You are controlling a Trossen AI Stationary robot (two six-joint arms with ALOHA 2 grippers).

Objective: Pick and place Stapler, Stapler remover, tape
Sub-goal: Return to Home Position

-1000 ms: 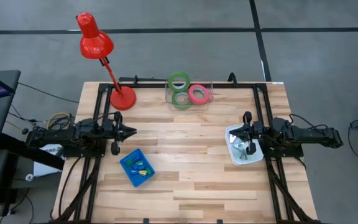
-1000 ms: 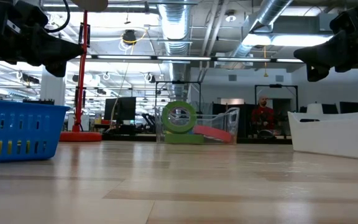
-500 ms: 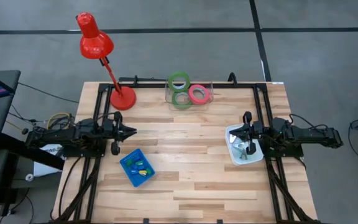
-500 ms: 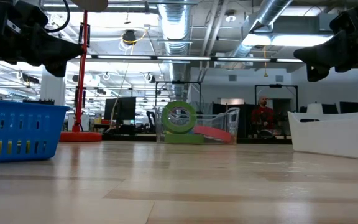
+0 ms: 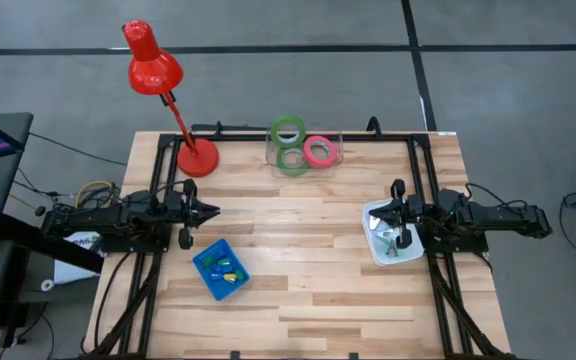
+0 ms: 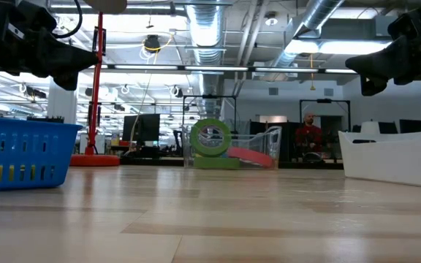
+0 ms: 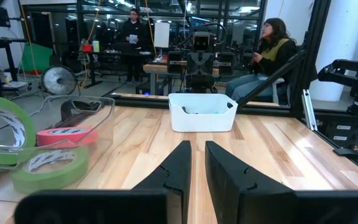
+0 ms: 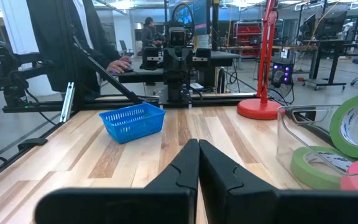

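Across the wooden table [image 5: 308, 300] we see two dark arms stretched level, one at each side, pointing toward each other

(a) The left gripper [image 7: 197, 147] hangs above the boards at the left side; its fingers stand slightly parted, a thin strip of wood showing between them, and they grasp nothing.

(b) The right gripper [image 8: 198, 144] hangs over the white bin [image 5: 380, 252] at the right side; its fingers are pressed together and hold nothing.

(c) A red lamp [image 5: 154, 62] stands on its round base at the far left corner.

(d) A blue bin [image 5: 206, 270] sits near the left gripper, toward the near edge, and holds small coloured pieces [image 5: 228, 268]; the white bin holds pale pieces [image 5: 386, 241] that we cannot identify.

(e) A clear container [image 5: 334, 140] at the middle of the far edge holds the tape [image 5: 288, 130]: one green ring on edge, a second green ring lying flat, and a pink-red ring beside them
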